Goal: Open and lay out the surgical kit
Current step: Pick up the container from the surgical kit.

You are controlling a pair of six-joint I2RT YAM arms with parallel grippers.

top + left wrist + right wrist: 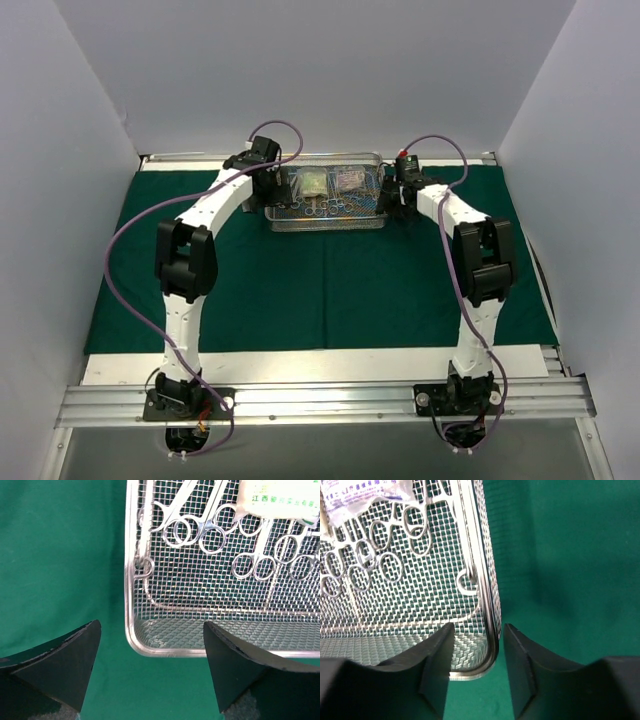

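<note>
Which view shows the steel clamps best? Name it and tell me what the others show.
Left wrist: the clamps lie large and sharp on the mesh tray, rings and shanks distinct. Right wrist shows only ring handles, shanks under a clear pouch. The top view shows them as tiny glints in the tray.

Left arm [185, 260]: we hold it elbow-high, forearm reaching forward and inward, wrist tipped down. Left gripper [150, 630]: our jaws stand wide apart. Right arm [485, 260]: mirrored pose, elbow-high, wrist tipped down. Right gripper [478, 630]: our jaws stand narrower, a gap showing between them.
</note>
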